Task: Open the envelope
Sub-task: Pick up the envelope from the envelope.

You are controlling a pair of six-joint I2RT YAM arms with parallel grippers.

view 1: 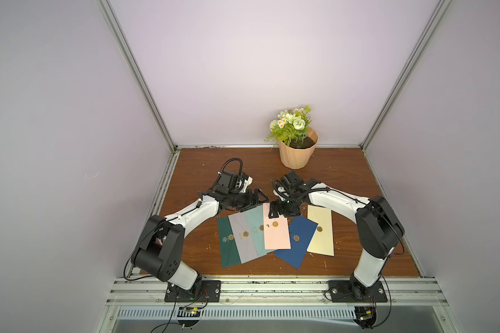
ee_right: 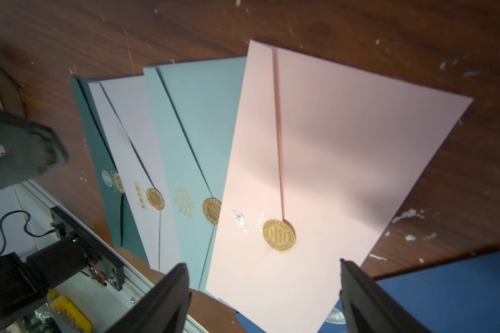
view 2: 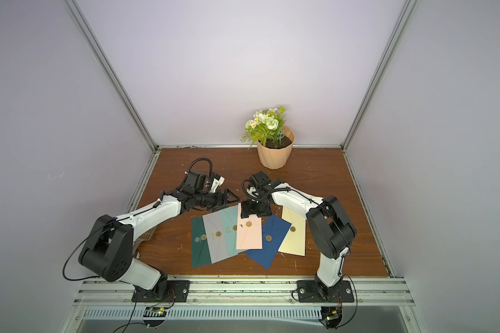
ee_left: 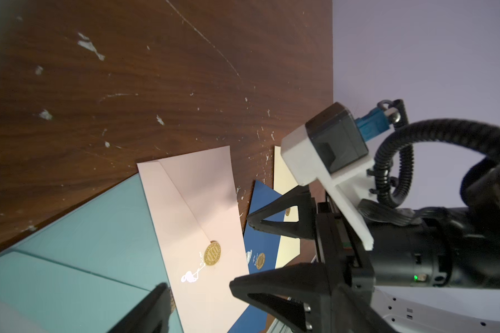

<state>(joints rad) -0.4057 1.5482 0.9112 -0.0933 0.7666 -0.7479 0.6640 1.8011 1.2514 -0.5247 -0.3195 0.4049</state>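
Pink matte paper: the pink envelope [view 1: 276, 233] lay flat in the middle of a fan of envelopes on the dark wood-grain surface [view 1: 214, 173]. It overlapped the teal envelope [view 1: 254, 227] and the navy envelope [view 1: 296, 245]. Its pointed flap was down, the tip under a round embossed gold seal [ee_right: 279, 235], with a silvery squiggle print just beside the seal.

The dark green envelope [view 1: 227, 248] and pale grey envelope [view 1: 243, 242] lay beyond the teal one, and the cream envelope [view 1: 322, 233] beyond the navy.

Right gripper [ee_right: 262, 263]: over the pink envelope's far end, jaws spread, its wedge-shaped black fingers [ee_right: 168, 299] with nothing between them. Contact with the paper could not be told.

Left gripper [view 1: 257, 200]: near the fan's far edge by the teal envelope, jaws spread, holding nothing.

The surface was scratched and flecked white. A ribbed peach flower pot [view 1: 298, 152] stood at the back.
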